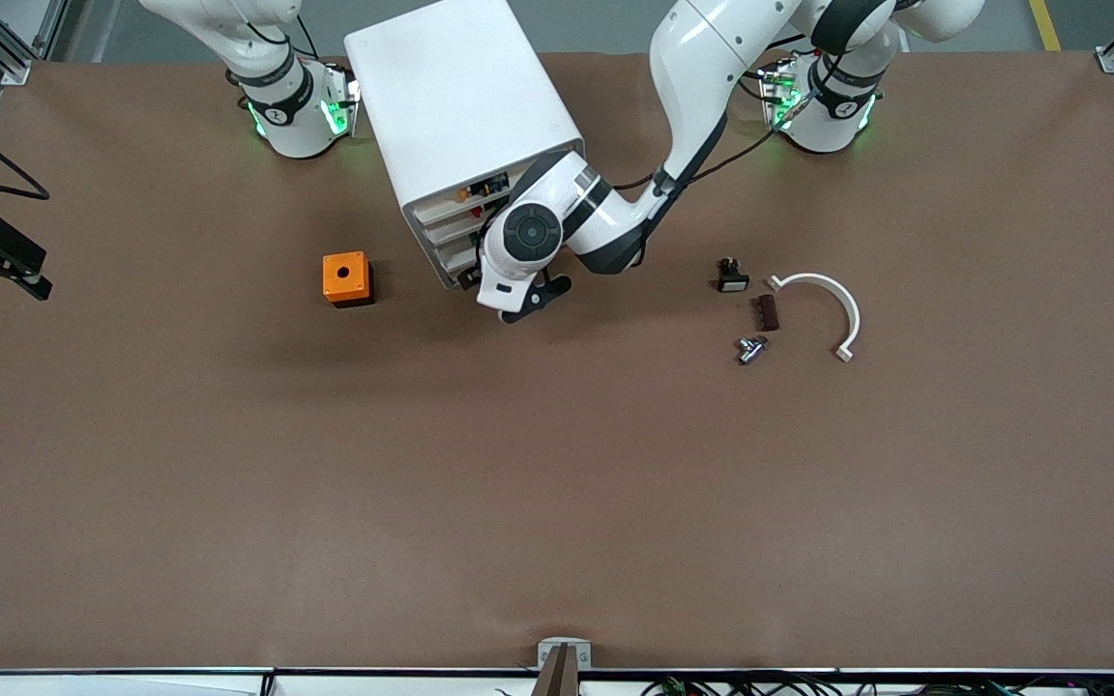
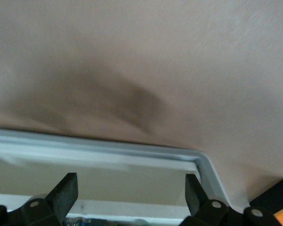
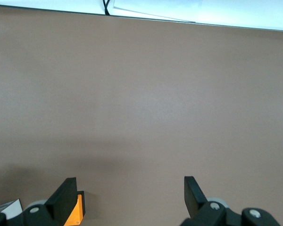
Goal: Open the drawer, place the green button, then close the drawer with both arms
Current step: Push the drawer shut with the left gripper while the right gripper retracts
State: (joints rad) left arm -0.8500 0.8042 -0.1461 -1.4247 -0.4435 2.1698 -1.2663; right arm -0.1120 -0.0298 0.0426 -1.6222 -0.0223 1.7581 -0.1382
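1. The left gripper (image 2: 132, 181) has its jaws wide apart and holds nothing. It sits low at the front of the white cabinet (image 1: 460, 97), level with the lower drawers, and the left arm reaches in from its base at the table's robot-side edge.
2. In the left wrist view, the grey edge of the cabinet's front frame runs just ahead of the open fingers (image 2: 66, 190). That fits a gripper lined up to take the drawer's low front. How far out the drawer stands, I cannot tell.
3. The right gripper (image 3: 129, 183) is also spread open and empty. It hangs over bare table (image 1: 557, 503) well away from the orange box (image 1: 346, 278), looking toward the camera-side edge. I judge that this arm waits clear of the cabinet front so the left arm has room.
4. The cabinet stands midway along the robot-side edge, turned so its drawers face the middle of the table, within reach of both arms.
5. The button is not clearly seen: nothing with a green cap shows on the open table.
6. Toward the left arm's end lie a black-and-white switch (image 1: 733, 275), a dark block (image 1: 765, 311), a small metal part (image 1: 750, 348) and a white curved piece (image 1: 840, 292), close together and well apart from the cabinet.
7. The task looks to be at its opening step.
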